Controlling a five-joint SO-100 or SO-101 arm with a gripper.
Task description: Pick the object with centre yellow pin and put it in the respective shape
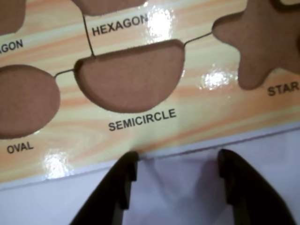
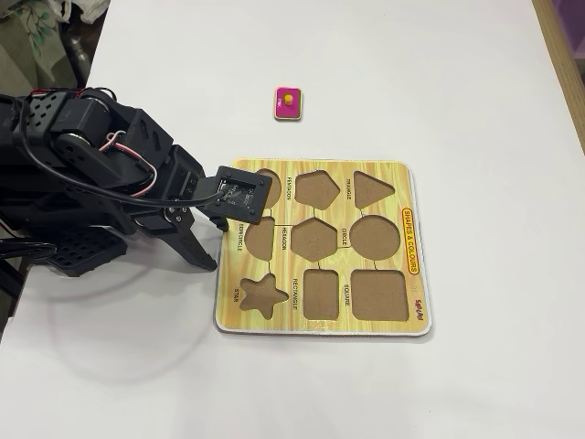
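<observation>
Claw (image 1: pixel 178 180) empty w/ jaws apart at the puzzle board's (image 2: pixel 402 320) left edge in fixed view, pink rectangle piece (image 2: pixel 288 103) lies on the white table beyond the board's far edge, prob light, stiff, thin, so pinch its yellow knob (image 2: pixel 287 99).

The arm (image 2: pixel 101 174) is matte black throughout, built of blocky printed shells around boxy servo housings. Thin red, white and black cables loop loosely between its upper segments. A small square camera board with visible circuitry sits at the wrist. The pincer (image 1: pixel 178 161) has two dark, tapering, flat-sided fingers (image 1: pixel 123 180) with blunt tips.
</observation>
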